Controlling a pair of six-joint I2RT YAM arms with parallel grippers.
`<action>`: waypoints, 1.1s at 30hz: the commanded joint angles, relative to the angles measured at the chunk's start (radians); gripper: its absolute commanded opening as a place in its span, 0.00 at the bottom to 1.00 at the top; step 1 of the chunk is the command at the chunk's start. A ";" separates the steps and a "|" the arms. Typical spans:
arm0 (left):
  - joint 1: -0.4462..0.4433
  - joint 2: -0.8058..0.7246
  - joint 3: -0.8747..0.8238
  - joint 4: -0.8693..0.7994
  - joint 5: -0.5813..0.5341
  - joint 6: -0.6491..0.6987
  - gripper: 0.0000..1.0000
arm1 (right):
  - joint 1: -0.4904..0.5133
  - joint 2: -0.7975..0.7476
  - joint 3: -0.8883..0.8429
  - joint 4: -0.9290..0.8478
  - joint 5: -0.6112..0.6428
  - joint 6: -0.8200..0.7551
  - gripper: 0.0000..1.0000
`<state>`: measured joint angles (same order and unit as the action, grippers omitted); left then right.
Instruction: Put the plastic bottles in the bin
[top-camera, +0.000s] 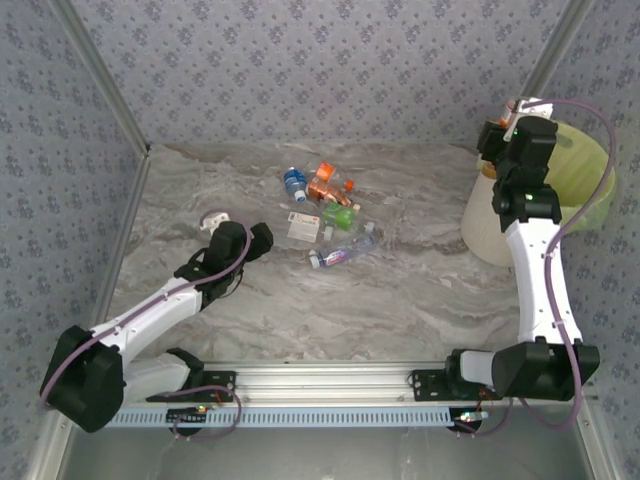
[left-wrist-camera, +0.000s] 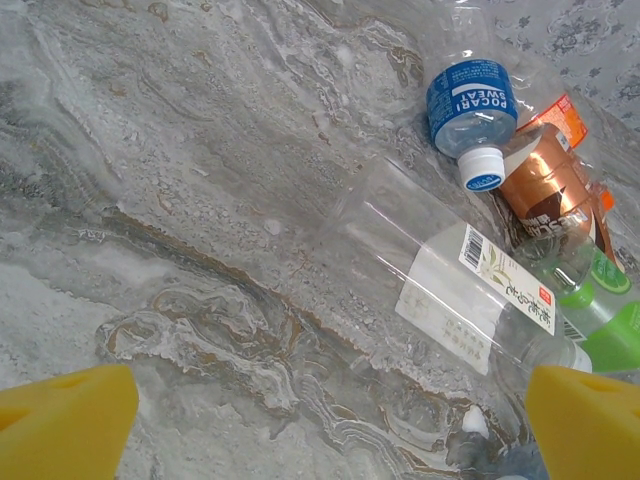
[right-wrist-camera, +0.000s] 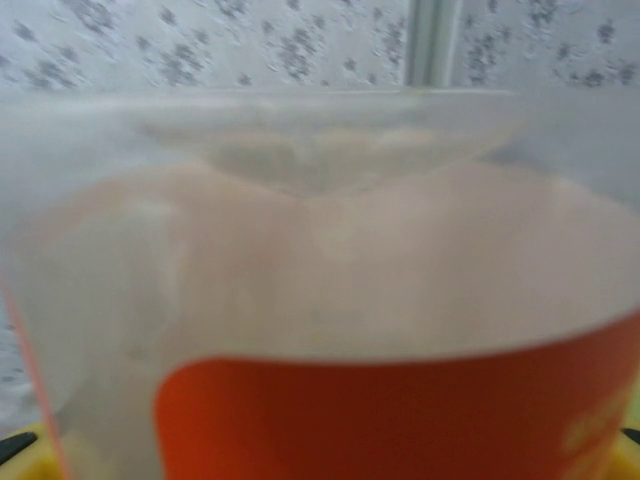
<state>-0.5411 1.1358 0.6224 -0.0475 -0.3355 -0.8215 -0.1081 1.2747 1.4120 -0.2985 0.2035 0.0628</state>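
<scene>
Top external view: small clear plastic bottles with blue, orange, green and white labels lie clustered on the marble table. They are well apart from the cream bin, lined with a lime-green bag, at the right edge. Right wrist view: a blurred clear bottle with an orange label is clamped in the right gripper, raised at the bin's rim. Left wrist view: the left gripper, yellow fingers spread wide and empty, hovers near a white-labelled bottle lying on its side.
</scene>
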 joint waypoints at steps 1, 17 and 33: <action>0.007 0.005 0.023 0.018 0.007 -0.008 0.99 | -0.064 0.014 0.048 -0.072 -0.002 -0.109 0.48; 0.013 0.006 0.023 0.002 0.025 -0.026 0.99 | -0.179 0.207 0.137 -0.111 0.268 -0.274 0.55; 0.015 0.000 0.031 -0.012 0.015 -0.013 0.99 | -0.155 0.231 0.193 -0.155 0.554 -0.177 0.90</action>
<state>-0.5331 1.1522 0.6239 -0.0521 -0.3210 -0.8387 -0.2749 1.5120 1.5635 -0.4343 0.7174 -0.1390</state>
